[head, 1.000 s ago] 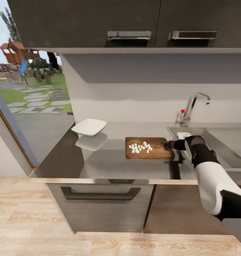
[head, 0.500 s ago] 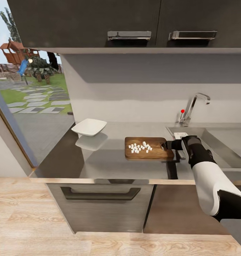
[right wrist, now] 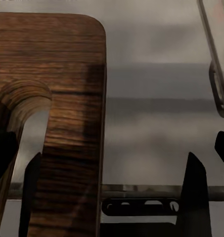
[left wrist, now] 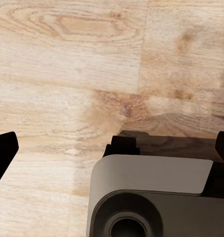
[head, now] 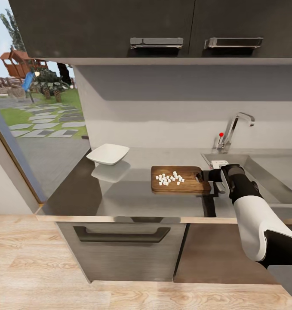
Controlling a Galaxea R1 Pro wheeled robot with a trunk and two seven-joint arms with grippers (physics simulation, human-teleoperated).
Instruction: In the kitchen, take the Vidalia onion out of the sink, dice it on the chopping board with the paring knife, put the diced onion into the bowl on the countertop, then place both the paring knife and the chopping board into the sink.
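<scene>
Your right hand (head: 202,175) reached level to the chopping board (head: 180,180) edge on the bench (head: 120,189), fingers wide apart; whether it touched was hidden.

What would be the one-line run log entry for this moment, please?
stage: board pickup | right gripper: at right edge of chopping board | Vidalia onion: diced, on board | bowl: empty | left gripper: open, above floor

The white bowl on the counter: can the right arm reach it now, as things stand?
Probably yes, but not directly. The bowl stands apart and uncovered on the counter, yet the cutting board with onion cubes lies between it and the right pincer.
</scene>
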